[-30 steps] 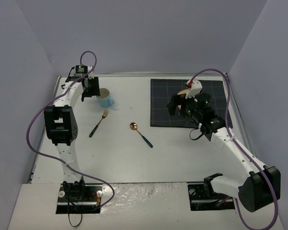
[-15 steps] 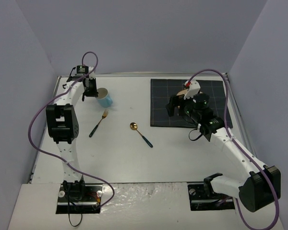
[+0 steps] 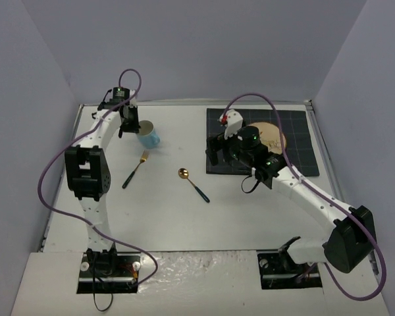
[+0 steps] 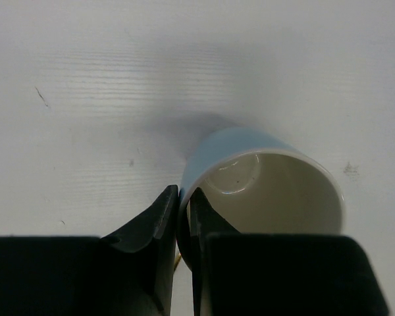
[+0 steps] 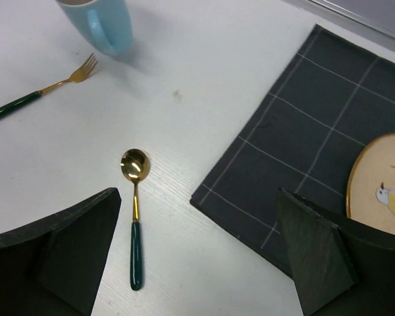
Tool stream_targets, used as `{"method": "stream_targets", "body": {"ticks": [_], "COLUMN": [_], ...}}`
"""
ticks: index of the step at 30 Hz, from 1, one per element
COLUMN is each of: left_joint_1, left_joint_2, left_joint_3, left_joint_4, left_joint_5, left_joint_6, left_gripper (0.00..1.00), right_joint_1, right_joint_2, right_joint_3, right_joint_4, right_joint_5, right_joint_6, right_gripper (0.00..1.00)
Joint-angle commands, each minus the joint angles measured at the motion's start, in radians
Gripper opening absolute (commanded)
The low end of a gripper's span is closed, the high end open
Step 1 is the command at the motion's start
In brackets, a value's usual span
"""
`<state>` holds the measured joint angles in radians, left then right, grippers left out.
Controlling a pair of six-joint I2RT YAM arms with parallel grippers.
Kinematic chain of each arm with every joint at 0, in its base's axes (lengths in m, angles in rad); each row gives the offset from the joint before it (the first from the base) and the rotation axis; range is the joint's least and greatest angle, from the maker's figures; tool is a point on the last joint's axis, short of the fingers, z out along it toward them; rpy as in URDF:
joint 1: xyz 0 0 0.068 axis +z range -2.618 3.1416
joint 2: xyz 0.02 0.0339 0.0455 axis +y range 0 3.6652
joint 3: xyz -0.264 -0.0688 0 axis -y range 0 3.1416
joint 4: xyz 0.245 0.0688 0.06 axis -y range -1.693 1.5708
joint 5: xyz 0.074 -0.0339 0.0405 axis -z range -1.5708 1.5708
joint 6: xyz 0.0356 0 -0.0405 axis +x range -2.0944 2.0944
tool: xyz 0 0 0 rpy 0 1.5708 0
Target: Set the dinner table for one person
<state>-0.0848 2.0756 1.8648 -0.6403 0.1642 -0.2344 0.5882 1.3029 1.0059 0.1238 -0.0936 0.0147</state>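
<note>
Now | right gripper (image 5: pixel 197 257) was open, had moved left off plate (image 3: pixel 268 137) on mat (image 3: pixel 296 158) | left gripper (image 4: pixel 183 214) pinched cup (image 4: pixel 276 191) rim | spoon (image 5: pixel 134 210), fork (image 5: pixel 39 92) not yet placed

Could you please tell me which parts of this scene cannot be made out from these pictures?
The plate: right wrist view, cut off by the right edge and a finger; top view, partly under the right arm.
The mug: left wrist view, near side behind the left gripper; right wrist view, rim cut off by the top edge.
The fork: tines too small to count in the top view.
</note>
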Motion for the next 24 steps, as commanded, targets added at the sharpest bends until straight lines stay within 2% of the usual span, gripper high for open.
{"method": "stream_targets", "body": {"ticks": [1, 4, 12, 24], "left_joint_1": [-0.130, -0.177, -0.276, -0.343], "left_joint_2": [-0.218, -0.260, -0.327, -0.327], "left_joint_3": [0.027, 0.005, -0.006, 0.033], "left_joint_4": [0.002, -0.022, -0.048, -0.099], "left_joint_5": [-0.060, -0.074, -0.129, -0.140], "left_joint_6": [-0.061, -0.095, -0.135, -0.139], "left_gripper": [0.00, 0.00, 0.00, 0.00], "right_joint_1": [0.055, 0.080, 0.120, 0.146], "right_joint_2": [0.066, 0.116, 0.242, 0.334], "right_joint_3": [0.091, 0.117, 0.235, 0.306], "right_joint_4": [0.076, 0.124, 0.097, 0.111], "right_joint_5": [0.022, -0.005, -0.014, -0.015], "right_joint_6": [-0.076, -0.086, -0.120, -0.133], "right_gripper": [0.99, 0.97, 0.85, 0.69]}}
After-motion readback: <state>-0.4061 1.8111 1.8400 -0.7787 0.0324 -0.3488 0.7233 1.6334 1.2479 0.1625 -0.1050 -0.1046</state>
